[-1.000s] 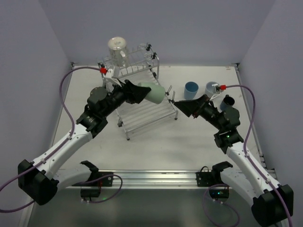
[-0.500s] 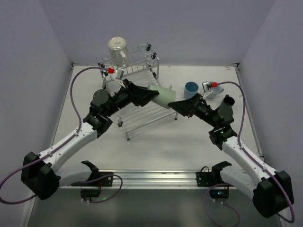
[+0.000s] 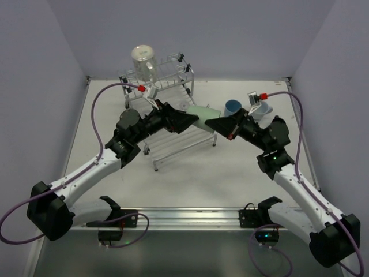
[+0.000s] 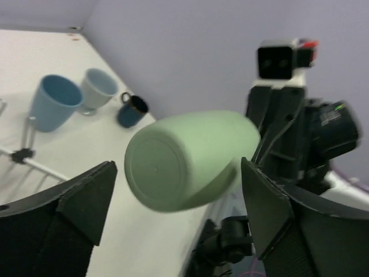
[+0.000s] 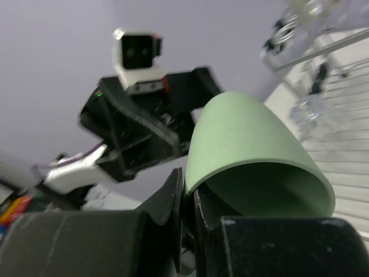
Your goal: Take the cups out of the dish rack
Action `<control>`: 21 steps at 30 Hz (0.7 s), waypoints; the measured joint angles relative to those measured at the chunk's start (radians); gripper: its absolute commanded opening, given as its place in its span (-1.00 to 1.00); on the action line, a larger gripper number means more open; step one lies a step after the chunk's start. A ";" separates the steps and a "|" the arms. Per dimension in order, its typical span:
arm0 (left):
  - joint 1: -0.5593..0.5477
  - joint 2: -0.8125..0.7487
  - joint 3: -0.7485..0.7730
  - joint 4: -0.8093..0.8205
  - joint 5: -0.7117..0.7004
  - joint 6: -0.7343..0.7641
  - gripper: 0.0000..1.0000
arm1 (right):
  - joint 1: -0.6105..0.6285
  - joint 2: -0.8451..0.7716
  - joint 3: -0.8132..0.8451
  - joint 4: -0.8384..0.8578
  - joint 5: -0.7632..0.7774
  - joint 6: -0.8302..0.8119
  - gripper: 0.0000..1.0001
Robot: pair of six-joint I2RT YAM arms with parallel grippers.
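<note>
A pale green tumbler (image 3: 203,112) hangs on its side above the right edge of the dish rack (image 3: 173,143). My right gripper (image 3: 210,123) is shut on its rim, one finger inside and one outside (image 5: 189,182). My left gripper (image 3: 195,120) stands open around the tumbler's base (image 4: 190,158), with both fingers (image 4: 86,196) clear of its wall. A clear glass (image 3: 142,59) sits upside down on the rack's raised back rail. On the table to the right stand a light blue tumbler (image 3: 232,107), a pale grey mug (image 3: 262,108) and a dark blue mug (image 4: 131,111).
The rack's coiled wire loops (image 3: 179,64) rise at the back. The right arm (image 3: 271,138) reaches over the cups on the table. Pale lavender walls close the table at the back and on both sides.
The left gripper has let go of the green tumbler and opened wide. The right gripper has closed on its rim. Tumbler and left gripper have shifted right.
</note>
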 measured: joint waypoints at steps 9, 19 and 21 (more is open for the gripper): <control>-0.010 -0.143 0.215 -0.566 -0.250 0.314 1.00 | -0.031 0.187 0.675 -0.876 0.306 -0.547 -1.00; -0.010 -0.352 0.130 -0.811 -0.451 0.506 1.00 | -0.069 0.670 1.247 -1.440 0.667 -0.886 -1.00; -0.010 -0.353 0.098 -0.827 -0.471 0.518 1.00 | -0.084 0.760 1.326 -1.521 0.702 -0.921 -1.00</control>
